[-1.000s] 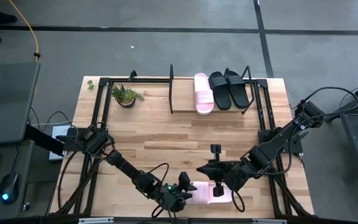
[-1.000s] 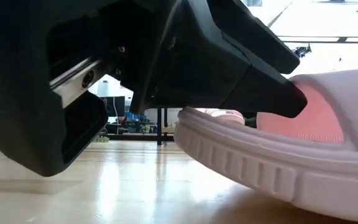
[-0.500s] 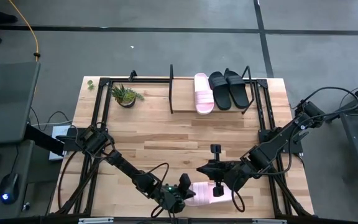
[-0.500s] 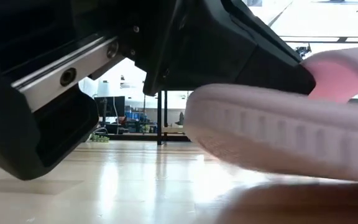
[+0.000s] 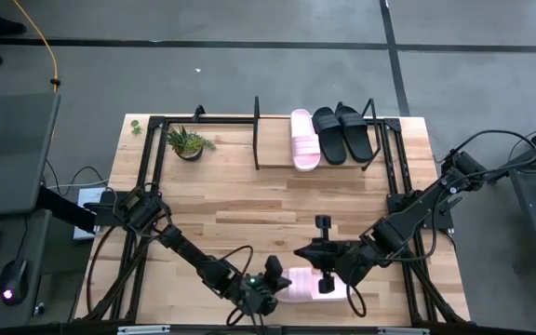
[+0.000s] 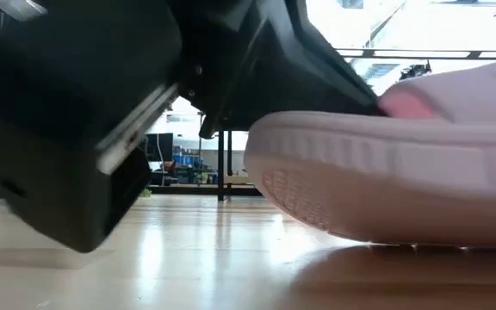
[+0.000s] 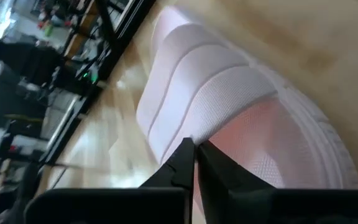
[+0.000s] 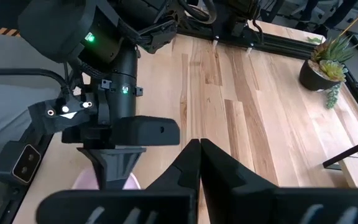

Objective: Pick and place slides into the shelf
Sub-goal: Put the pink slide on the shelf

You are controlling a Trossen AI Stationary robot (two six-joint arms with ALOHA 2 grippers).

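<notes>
Scene: two dark arms meet over the last loose pink slide (image 5: 313, 285) at the near edge of the wooden table (image 5: 249, 200).

Left gripper (image 5: 270, 287): pressed against the toe end of that slide. From the low camera its dark body fills the frame and the slide's sole (image 6: 386, 185) looks tipped, one end just off the wood. Its wrist camera shows the finger tips (image 7: 194, 155) drawn together right at the mouth of the ribbed pink strap (image 7: 204, 93). Whether they actually pinch the strap or sole, I cannot tell.

Right gripper (image 5: 328, 277): poised high over the heel half of the same slide. Its own camera shows its fingers (image 8: 197, 152) closed to a narrow point with nothing between them, and the left arm straight ahead.

Shelf (image 5: 314, 140): well away from both grippers, at the far side of the table. It already carries one pink slide (image 5: 304, 139) and two black slides (image 5: 340, 133) side by side, with bare board left beside the pink one.

Bystander item: a small potted plant (image 5: 188, 143) beside the shelf.

Step in hand: the pick of the fourth slide, apparently a two-arm effort to get purchase on it.

Next move, as I judge it: secure a firm hold on the strap or sole, lift the slide clear, carry it to the bare board and set it down parallel to its pink partner.
</notes>
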